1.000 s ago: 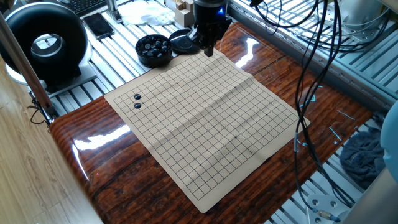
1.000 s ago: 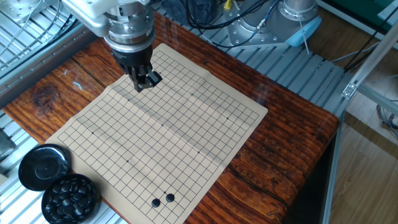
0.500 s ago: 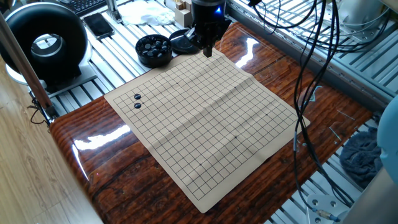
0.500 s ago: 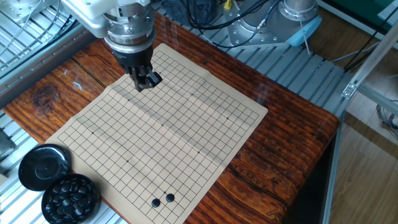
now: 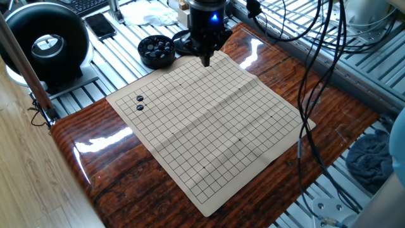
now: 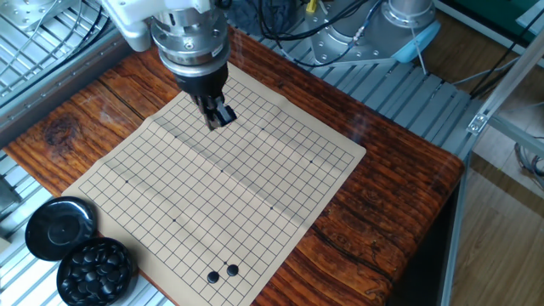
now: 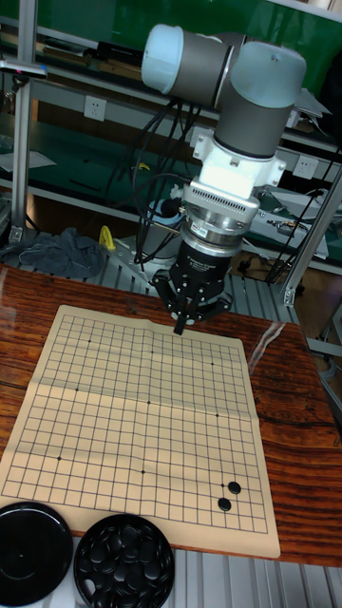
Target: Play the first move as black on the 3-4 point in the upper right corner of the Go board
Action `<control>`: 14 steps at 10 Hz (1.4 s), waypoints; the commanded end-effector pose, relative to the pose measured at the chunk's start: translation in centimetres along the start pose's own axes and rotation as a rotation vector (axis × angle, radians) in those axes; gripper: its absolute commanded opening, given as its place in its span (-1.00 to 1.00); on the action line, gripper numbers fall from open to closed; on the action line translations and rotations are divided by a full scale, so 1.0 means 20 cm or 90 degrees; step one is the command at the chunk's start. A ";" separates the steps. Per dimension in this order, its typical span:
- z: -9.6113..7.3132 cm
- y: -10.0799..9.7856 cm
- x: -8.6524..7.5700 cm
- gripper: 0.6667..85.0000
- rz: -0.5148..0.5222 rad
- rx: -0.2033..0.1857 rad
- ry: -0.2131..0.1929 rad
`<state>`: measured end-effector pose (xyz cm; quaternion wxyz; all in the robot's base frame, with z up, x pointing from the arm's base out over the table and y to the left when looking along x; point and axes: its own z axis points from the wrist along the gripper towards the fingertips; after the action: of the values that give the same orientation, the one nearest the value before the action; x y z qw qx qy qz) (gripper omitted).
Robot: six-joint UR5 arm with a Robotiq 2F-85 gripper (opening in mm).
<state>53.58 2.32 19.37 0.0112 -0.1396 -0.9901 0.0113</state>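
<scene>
Black stones (image 6: 222, 274) that we can see clearly are the two lying side by side on the Go board (image 6: 255, 183), near the corner that sits closest to the bowl in the tall fixed view. In one fixed view the same pair lies well apart from the arm, at the board's left side.

The gripper (image 6: 219, 117) points straight down, its two fingers drawn close together. The tips are too small and dark for us to tell whether a stone is pinched between them or whether they are simply closed.

In the tall fixed view the tips hang over the board's far edge, a few lines in. From the other fixed view they stand over the grid near the far side, and they hang well above the sheet.

Further out, a round black bowl (image 6: 96, 270) heaped with glossy black stones stands beside the board, with its lid (image 6: 59, 228) just next to it. The board rests on a glossy wooden table (image 6: 391, 204).
</scene>
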 end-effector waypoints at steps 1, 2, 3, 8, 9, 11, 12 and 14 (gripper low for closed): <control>-0.01 0.08 -0.10 -0.98 0.002 -0.034 -0.053; -0.02 0.07 -0.15 -0.98 -0.023 -0.026 -0.079; -0.01 0.08 -0.11 -0.98 -0.005 -0.035 -0.061; -0.05 0.17 -0.28 -0.98 0.000 -0.080 -0.142; -0.04 0.18 -0.31 -0.98 -0.016 -0.085 -0.123; -0.02 0.20 -0.45 -0.98 -0.058 -0.073 -0.127; 0.00 0.23 -0.52 -0.98 -0.071 -0.077 -0.126; 0.05 0.24 -0.65 -0.98 -0.087 -0.068 -0.122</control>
<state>64.43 3.46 18.85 -0.0918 -0.0888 -0.9915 -0.0268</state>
